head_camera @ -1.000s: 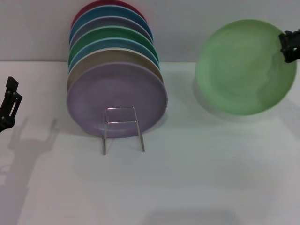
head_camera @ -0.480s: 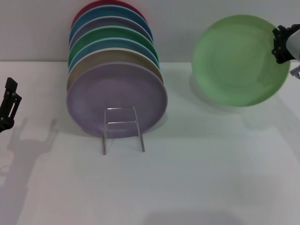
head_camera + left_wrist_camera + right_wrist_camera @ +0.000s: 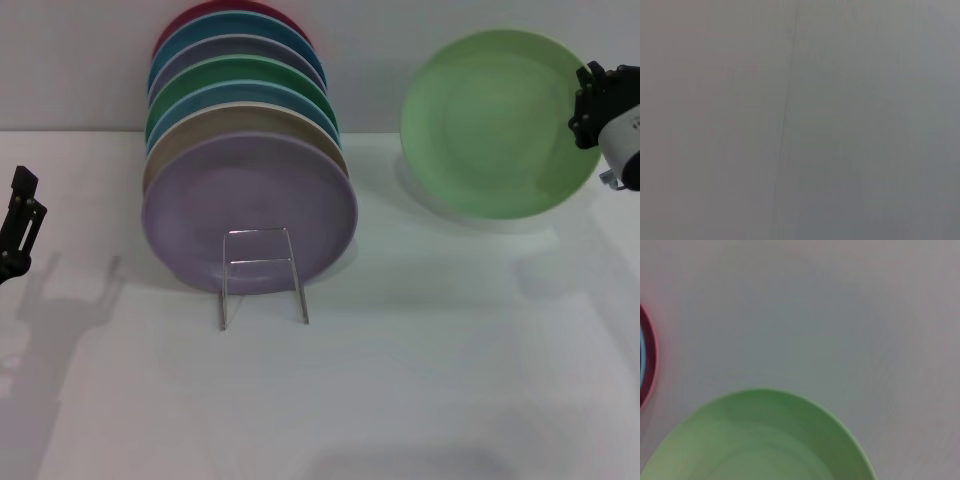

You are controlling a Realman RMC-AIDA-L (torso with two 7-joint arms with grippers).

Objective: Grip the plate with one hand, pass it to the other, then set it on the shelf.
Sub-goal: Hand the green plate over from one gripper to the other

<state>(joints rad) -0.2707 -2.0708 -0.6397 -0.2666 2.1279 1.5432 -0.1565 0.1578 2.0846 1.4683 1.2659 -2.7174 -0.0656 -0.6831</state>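
The pale green plate (image 3: 490,125) hangs in the air at the upper right, its face turned toward the head camera. My right gripper (image 3: 588,102), on a light silver wrist, is shut on the plate's right rim. The right wrist view shows the plate (image 3: 760,440) close up, with a bare wall behind it. The wire shelf (image 3: 262,275) stands left of centre on the table, well apart from the plate. My left gripper (image 3: 18,225) is parked at the far left edge, holding nothing that I can see. The left wrist view shows only a blank grey surface.
Several coloured plates lean in a row on the shelf, a lavender plate (image 3: 250,195) in front and a red plate (image 3: 647,365) at the back. The white table (image 3: 420,380) spreads in front and to the right of the shelf.
My right gripper has carried the green plate a little to the left. The left arm and the rack of plates have not moved.
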